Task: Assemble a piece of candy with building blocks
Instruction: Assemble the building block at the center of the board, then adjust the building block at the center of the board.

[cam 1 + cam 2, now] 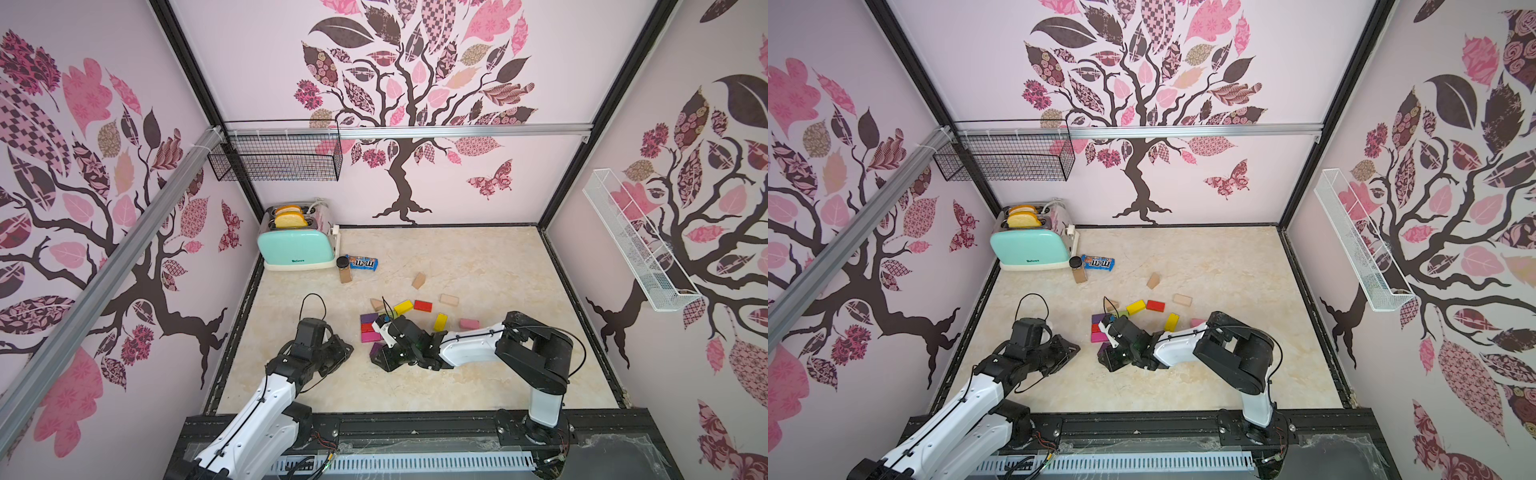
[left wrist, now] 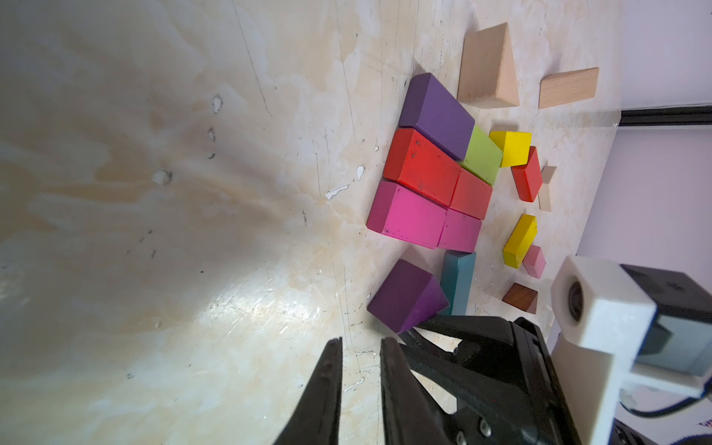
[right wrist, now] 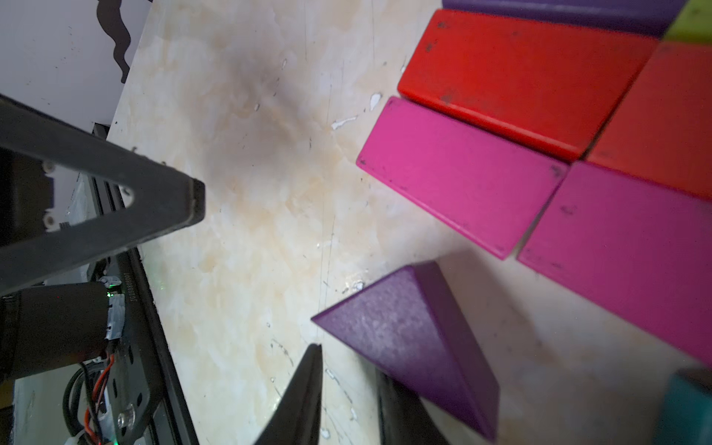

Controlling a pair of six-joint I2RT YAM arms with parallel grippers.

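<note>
On the counter, the six-block slab reads as the candy's body; the left gripper hovers apart from it, slightly open, while the right gripper, nearly pressed together and empty, abuts the purple triangle just beside the slab's magenta end, which probably needs nudging flush next.

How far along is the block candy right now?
Done: the body, a rectangle of six blocks in purple, red, magenta and green, lies packed together. In hand: the right end effector is at the purple triangle, which sits beside the rectangle, not yet flush. Left: probably a second triangle end; a tan triangle lies loose, apart.
</note>
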